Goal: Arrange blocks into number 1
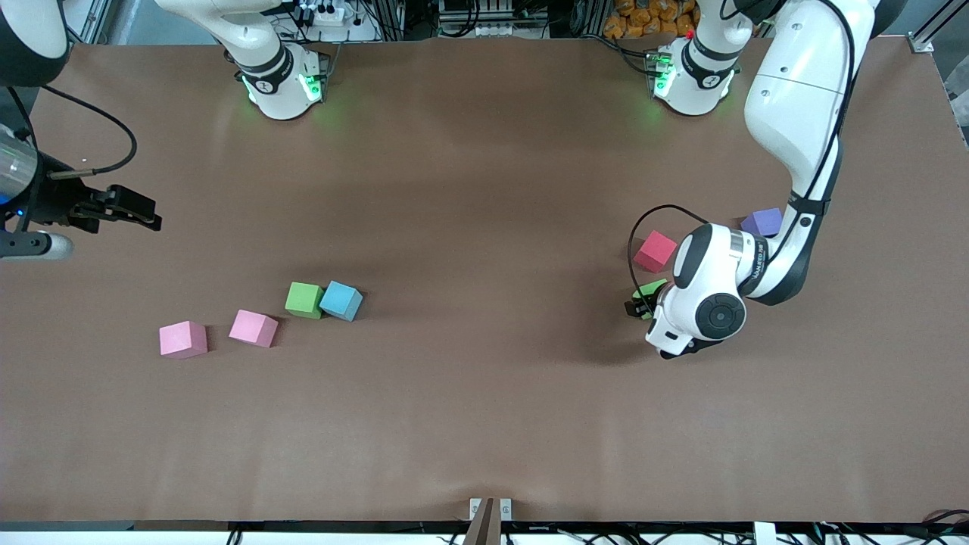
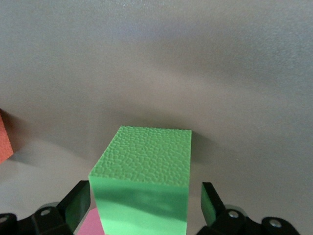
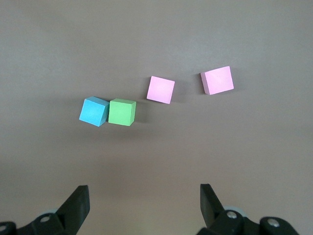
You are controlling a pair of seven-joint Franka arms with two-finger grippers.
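My left gripper (image 2: 145, 208) straddles a green block (image 2: 144, 181), jaws wide, gripping nothing; closing off-centre could twist it. My right gripper (image 3: 145, 208) waits open, empty.

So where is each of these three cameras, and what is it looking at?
Front view: high across the table, facing both arms; the right claw waits.
Left wrist view: on the left arm, looking down at a green block between the left claw fingers.
Right wrist view: looks down at four blocks, including the blue block, also in front view.
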